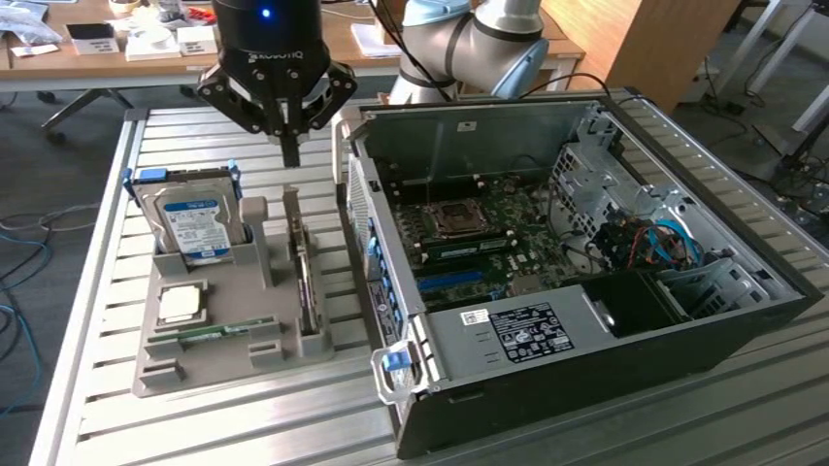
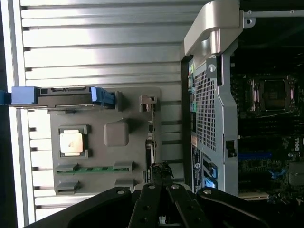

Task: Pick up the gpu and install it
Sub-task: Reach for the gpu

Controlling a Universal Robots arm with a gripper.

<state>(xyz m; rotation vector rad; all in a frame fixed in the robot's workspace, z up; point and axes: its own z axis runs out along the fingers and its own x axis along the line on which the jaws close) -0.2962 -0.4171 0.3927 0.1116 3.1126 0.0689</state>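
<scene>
Clenched, empty end effector (image 1: 291, 158) hangs above the gpu (image 1: 303, 267), upper left of the exterior frame
The gpu stands edgewise in its gray holder (image 1: 175, 374), top edge offered for gripping

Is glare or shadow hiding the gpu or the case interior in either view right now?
Exterior view: even light, the gpu on edge in its grey holder reads plainly. Wrist view: the slatted table glares white, the computer case interior is dark, the gpu shows without glare.
</scene>
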